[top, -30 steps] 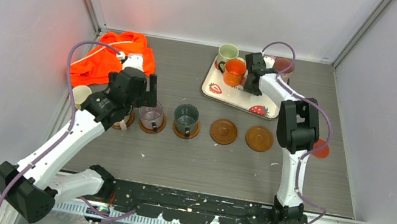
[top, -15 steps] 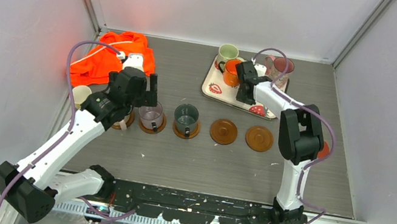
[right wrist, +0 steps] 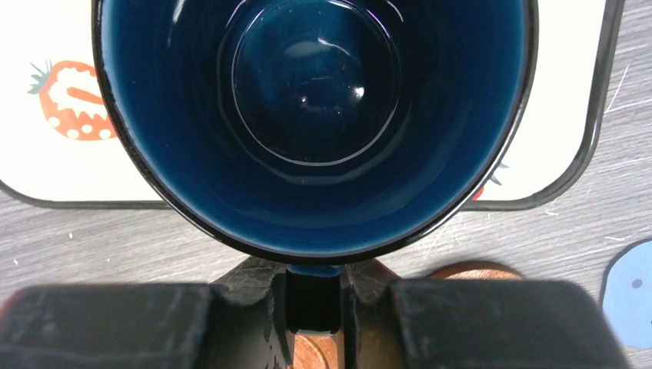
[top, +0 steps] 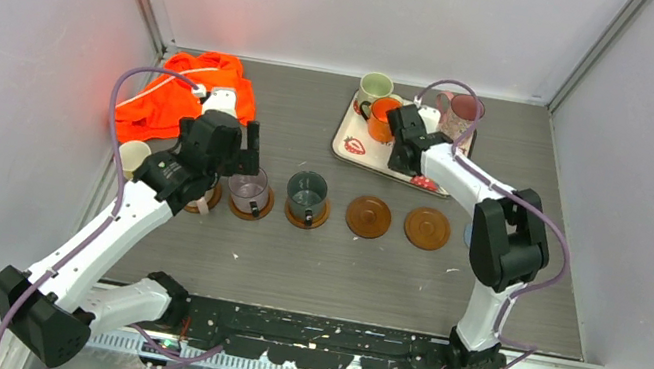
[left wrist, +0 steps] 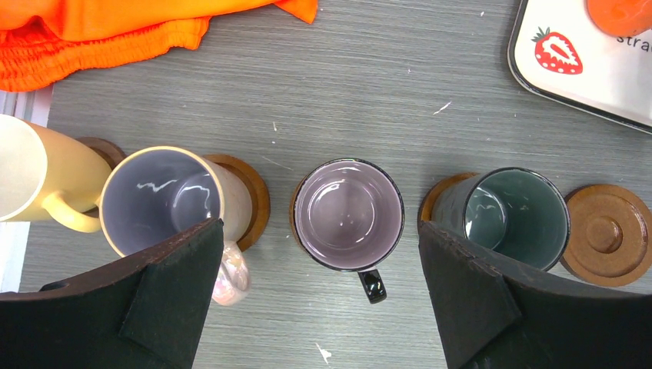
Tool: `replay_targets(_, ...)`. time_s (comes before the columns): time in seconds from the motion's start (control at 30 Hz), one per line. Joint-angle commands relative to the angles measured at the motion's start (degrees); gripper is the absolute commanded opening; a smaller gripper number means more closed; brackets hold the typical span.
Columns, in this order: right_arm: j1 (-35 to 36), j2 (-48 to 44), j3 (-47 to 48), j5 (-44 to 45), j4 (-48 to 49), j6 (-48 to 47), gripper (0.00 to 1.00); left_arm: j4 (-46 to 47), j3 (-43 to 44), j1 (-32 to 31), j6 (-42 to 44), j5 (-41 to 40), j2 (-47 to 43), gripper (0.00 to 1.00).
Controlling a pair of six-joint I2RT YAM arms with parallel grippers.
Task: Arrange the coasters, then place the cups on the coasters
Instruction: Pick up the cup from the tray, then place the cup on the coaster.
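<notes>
Orange cloth (top: 178, 95) bunched on grey bench (top: 339, 268), beyond left pincer (left wrist: 319, 227), to its left. White strawberry-print tray (top: 378, 159) directly below right pincer (right wrist: 314, 307).

We see a dark blue cup (right wrist: 315, 115) that is shiny and smooth inside, like glass. The lilac cup (left wrist: 348, 215) shines too. The white tray (right wrist: 567, 92) looks smooth and a bit glossy. The brown coaster (left wrist: 606, 234) looks like wood with rings. The grey table (left wrist: 369, 100) is matt with fine lines. The orange cloth (left wrist: 100, 31) is wrinkled.
</notes>
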Motion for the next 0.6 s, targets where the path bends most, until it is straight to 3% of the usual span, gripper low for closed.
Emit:
replay_targets(0.0,2.49,-6.53,-1.42,2.64,2.55,1.72,0.01,1.94,0.11,0.24,-0.23,0.03,-0.25,1.0)
replay_targets(0.57,12.71,-19.6,-13.06,1.9,-0.75,5.77,0.0,1.96,0.27,0.24,-0.4,1.08,0.36,1.0)
